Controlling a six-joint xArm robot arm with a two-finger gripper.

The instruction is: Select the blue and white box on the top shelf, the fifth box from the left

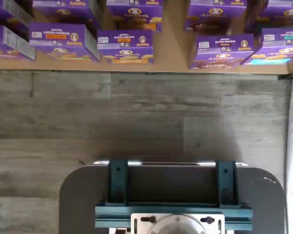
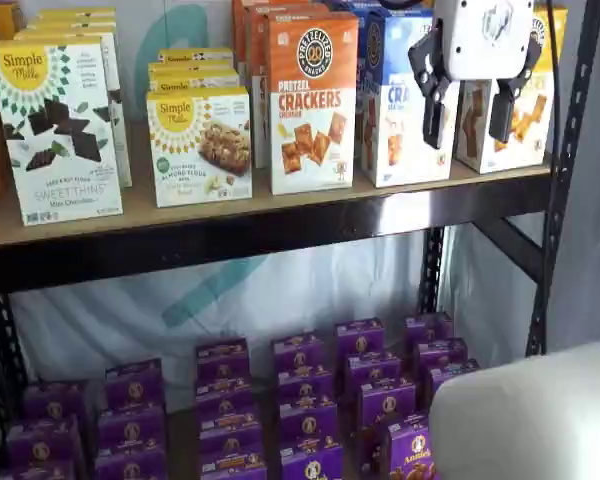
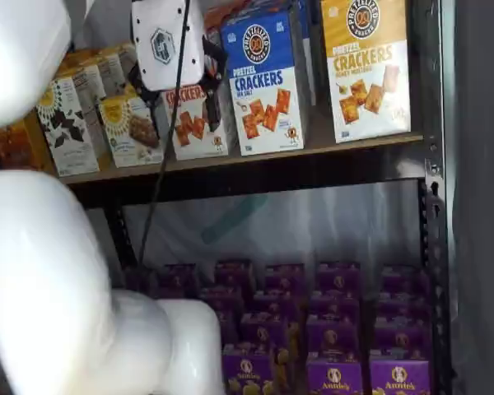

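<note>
The blue box point(image 3: 267, 82) sits upright on the top shelf point(image 2: 280, 225), between the orange cheddar box point(image 2: 312, 102) and a yellow one point(image 3: 366, 66). The gripper point(image 2: 470, 115) hangs right in front, fingers spread wide, nothing held.

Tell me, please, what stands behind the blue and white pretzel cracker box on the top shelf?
Behind the tall blue and white cardboard box, the blue top of another box shows in a shelf view. How many more stand behind it cannot be seen; the front box covers them.
</note>
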